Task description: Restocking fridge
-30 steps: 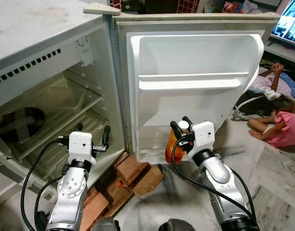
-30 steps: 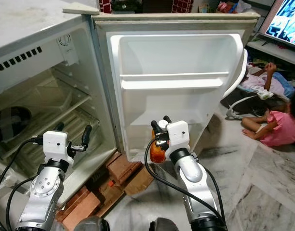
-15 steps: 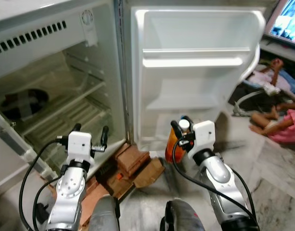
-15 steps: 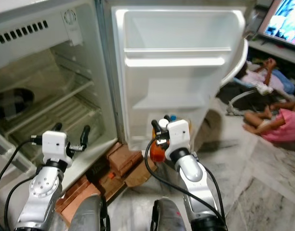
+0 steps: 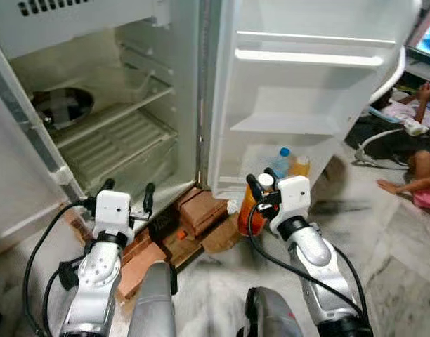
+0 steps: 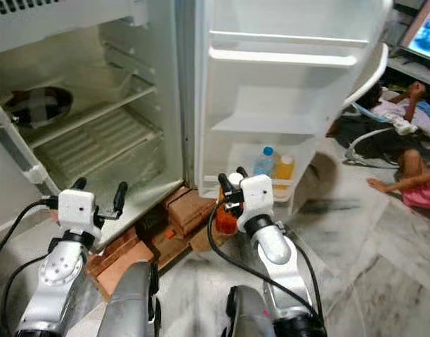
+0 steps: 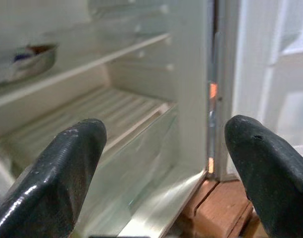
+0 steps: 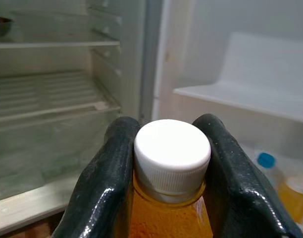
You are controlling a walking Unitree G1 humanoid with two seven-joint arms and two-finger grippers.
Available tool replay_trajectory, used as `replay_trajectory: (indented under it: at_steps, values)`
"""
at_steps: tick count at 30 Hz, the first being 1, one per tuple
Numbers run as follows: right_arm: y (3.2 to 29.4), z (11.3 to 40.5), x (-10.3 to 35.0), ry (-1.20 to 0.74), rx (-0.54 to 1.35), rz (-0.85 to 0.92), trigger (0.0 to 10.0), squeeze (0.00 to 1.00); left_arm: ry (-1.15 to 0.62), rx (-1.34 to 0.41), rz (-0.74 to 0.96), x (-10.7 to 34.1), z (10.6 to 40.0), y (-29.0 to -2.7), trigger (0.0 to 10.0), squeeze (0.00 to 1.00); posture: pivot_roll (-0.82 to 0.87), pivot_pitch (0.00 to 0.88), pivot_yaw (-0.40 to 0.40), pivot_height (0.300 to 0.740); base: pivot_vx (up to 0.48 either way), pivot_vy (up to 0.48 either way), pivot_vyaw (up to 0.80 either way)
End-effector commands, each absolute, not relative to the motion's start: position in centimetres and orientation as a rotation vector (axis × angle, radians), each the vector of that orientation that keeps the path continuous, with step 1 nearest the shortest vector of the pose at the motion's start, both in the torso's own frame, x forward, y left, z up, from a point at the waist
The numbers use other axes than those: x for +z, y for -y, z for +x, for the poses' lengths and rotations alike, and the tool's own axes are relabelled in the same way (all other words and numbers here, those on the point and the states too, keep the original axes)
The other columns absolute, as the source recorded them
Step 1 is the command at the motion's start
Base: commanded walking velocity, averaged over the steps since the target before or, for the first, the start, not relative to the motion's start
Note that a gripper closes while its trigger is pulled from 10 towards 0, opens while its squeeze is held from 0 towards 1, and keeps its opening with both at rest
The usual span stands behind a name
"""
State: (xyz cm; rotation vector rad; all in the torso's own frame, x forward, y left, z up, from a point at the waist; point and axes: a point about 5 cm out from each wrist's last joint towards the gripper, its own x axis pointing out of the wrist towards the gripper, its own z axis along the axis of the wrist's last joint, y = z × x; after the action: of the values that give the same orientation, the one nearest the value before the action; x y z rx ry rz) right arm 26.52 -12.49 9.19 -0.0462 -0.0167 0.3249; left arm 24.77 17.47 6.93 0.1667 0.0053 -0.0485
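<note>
You are facing the open fridge [image 5: 116,105], its door [image 5: 313,77] swung wide, two bottles [image 5: 291,163] standing in the lowest door shelf, your right claw [image 5: 259,186] gripping an orange juice bottle [image 5: 249,210] by its neck before the door, your left claw [image 5: 127,194] spread wide, holding nothing.

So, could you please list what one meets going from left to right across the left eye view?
Bowl on the fridge shelf → left gripper → bricks → orange bottle held by the right gripper → blue-capped bottle → person's leg.
</note>
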Motion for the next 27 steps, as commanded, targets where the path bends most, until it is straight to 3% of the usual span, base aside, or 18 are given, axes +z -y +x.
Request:
replay_trajectory:
  at_steps: [1,27]
  values:
    - [12.95,26.94,10.16,0.063,0.308,-0.064,10.0,0.00,0.012,-0.066,0.162,7.22,24.75,-17.26,10.0,0.00,0.00,0.053,-0.030,0.650,0.000,0.000,0.00]
    - [12.73,27.50,10.90,0.095,0.328,-0.090,10.0,0.00,0.032,-0.090,0.154,7.57,25.23,-17.02,10.0,0.00,-0.01,0.072,-0.032,0.650,0.347,0.000,0.00]
